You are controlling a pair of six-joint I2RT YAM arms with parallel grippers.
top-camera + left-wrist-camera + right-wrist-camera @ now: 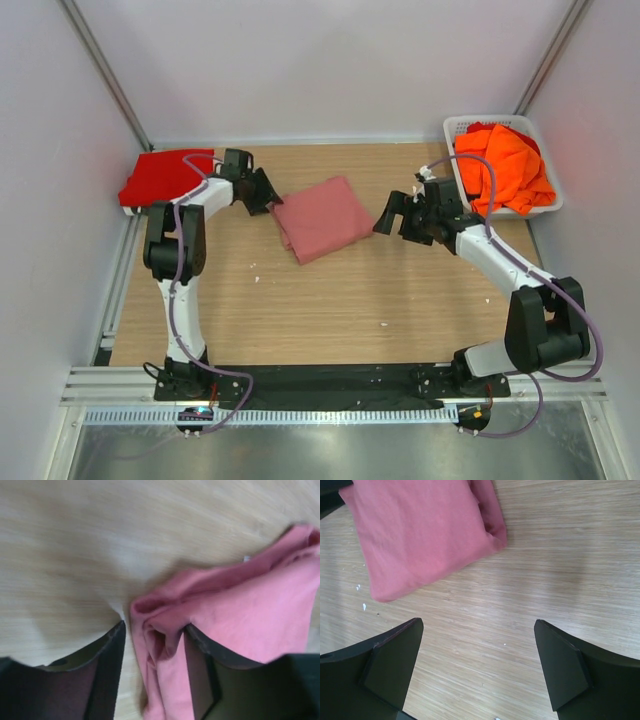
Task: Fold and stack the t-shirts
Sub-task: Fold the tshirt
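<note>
Between the left jaws sits a bunched corner of the pink tee (250, 615). The jaws stand about half open around it, one side against the cloth and the other just clear of it, so I read no pinch there. The rest of that tee lies folded flat on the bench (330, 300), spreading away from the left jaws toward the right ones. The right jaws are spread wide and hold nothing. I see only bare wood between them, with the pink tee's edge just ahead and off to one side, not touching. Behind the left jaws, on the side away from the pink tee, the red tee (165, 177) lies at the bench corner. Behind the right jaws the orange tees (503, 170) are heaped in the basket (455, 127), within its rim.
</note>
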